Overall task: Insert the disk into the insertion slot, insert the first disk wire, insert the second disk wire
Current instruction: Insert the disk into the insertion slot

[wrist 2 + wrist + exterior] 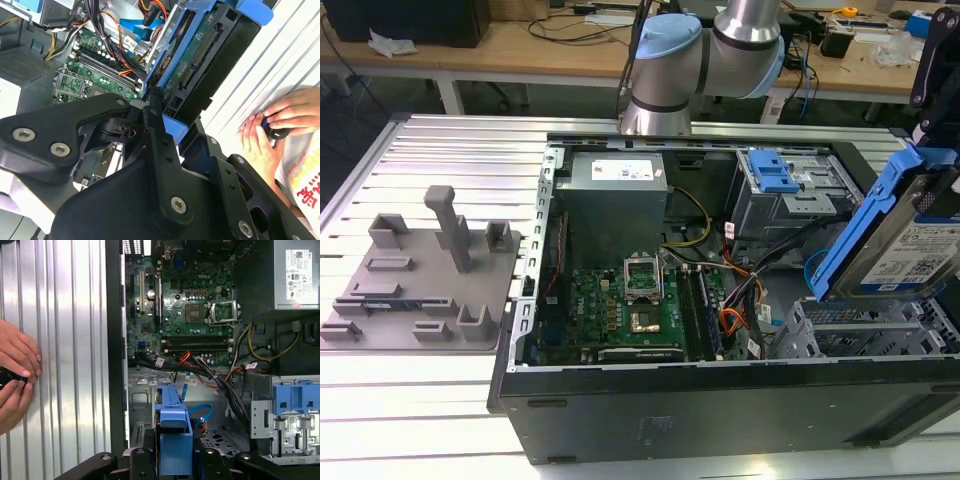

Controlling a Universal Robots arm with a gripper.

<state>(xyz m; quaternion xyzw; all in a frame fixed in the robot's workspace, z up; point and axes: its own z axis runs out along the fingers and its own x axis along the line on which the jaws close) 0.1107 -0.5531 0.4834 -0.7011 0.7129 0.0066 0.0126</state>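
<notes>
found the gripper (pixel 170 119) clamped narrow on the blue carrier of the disk (pixel 912 250), as seen in the second wrist view. saw the disk held tilted at the exterior view's right edge, white label outward, just above the insertion slot (pixel 860 335) and not yet in it. placed that perforated grey cage in the lower right corner of the open computer case (pixel 720 410). spotted the second disk wire (pixel 814 268), light blue, looping just beside the cage, and the first disk wire (pixel 732 322), orange-red, lying between cage and motherboard (pixel 620 310); could not tell where either plug ended. inside the case also made out a grey power supply (pixel 615 195) at upper middle and a taller bay with a blue latch (pixel 775 178) at upper right. toward the exterior view's left, on the ribbed metal table (pixel 450 150), noted a grey fixture block (pixel 420 280). caught a person's hands (pixel 15 360) on the table beside the case, around a small dark object.
</notes>
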